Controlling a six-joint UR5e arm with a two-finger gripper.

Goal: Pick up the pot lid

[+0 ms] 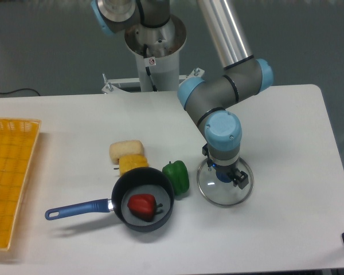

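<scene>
The gripper [225, 168] hangs low over the pot lid [221, 196], pointing down. Its two fingers are spread apart, one toward the upper left and one toward the lower right of the lid's blue knob [223, 176]. The lid is round, clear glass with a thin rim, and lies flat on the white table with the knob up. The gripper body hides part of its far side. Whether the fingers touch the knob cannot be told.
Left of the lid lie a green pepper [176, 176], a yellow pepper [131, 164] and a tan bread-like item [125, 149]. A black pan [121, 193] with a blue handle holds a red pepper [142, 206]. A yellow crate [11, 172] stands far left.
</scene>
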